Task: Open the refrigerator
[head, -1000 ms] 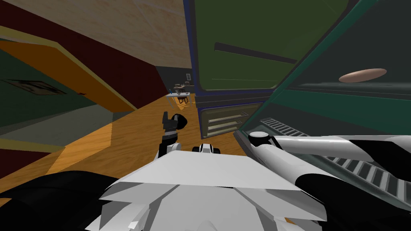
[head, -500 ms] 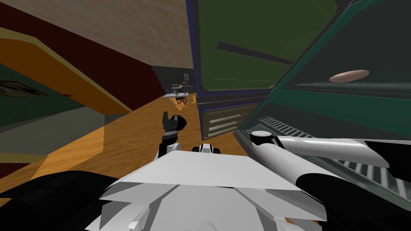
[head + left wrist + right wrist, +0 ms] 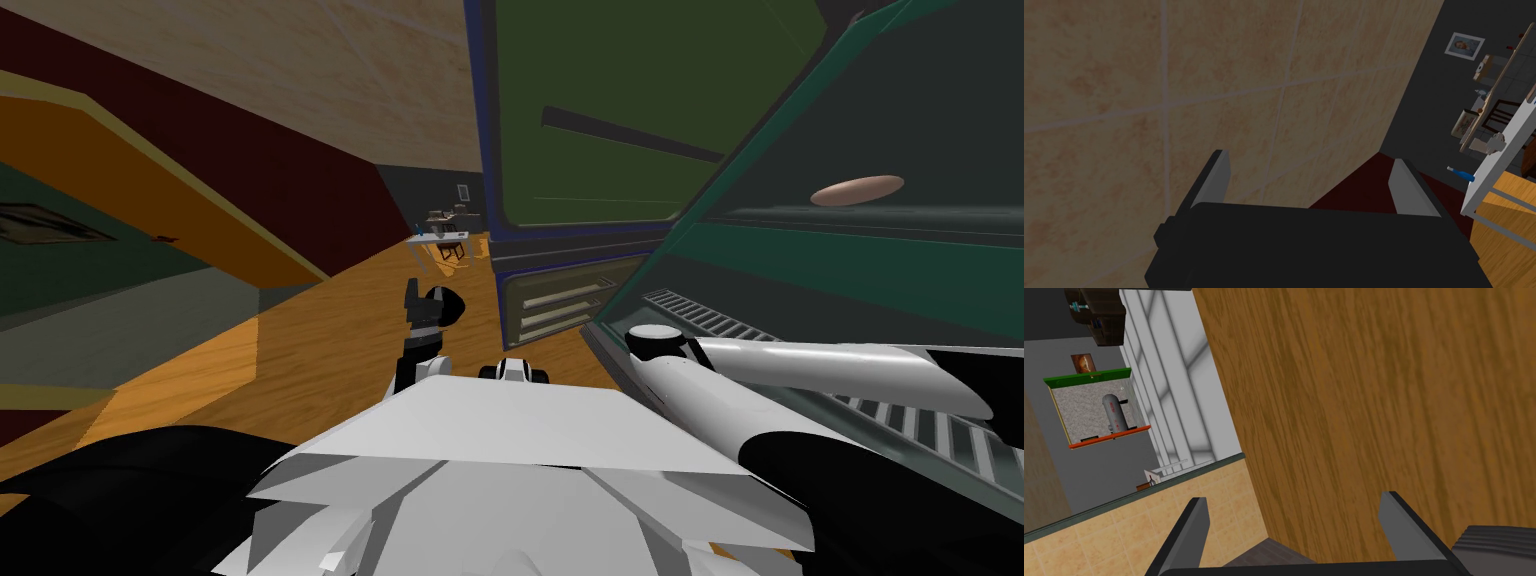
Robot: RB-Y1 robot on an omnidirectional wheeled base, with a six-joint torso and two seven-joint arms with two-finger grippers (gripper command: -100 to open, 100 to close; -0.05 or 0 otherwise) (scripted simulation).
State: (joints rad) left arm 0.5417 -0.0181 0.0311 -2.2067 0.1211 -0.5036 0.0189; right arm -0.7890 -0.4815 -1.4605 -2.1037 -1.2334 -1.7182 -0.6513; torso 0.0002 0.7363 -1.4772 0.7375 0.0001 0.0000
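My head has turned a touch, and the teal fridge interior on the right has shifted, its tan oval (image 3: 857,190) sliding left. I'd judge the refrigerator (image 3: 600,130), close on the right, to be open already, though the hinge is hidden. Smooth green panel, blue frame, ribbed grille (image 3: 700,318) nearby. The right gripper (image 3: 1294,503) is spread wide in front of an upright grained wooden panel (image 3: 1374,388), and the left gripper (image 3: 1309,160) is wide and empty.

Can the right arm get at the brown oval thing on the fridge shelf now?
Probably yes: the shelf with the oval thing lies open, nothing between it and the right forearm. The right gripper, open and empty, faces an upright wooden panel, so it must turn first.
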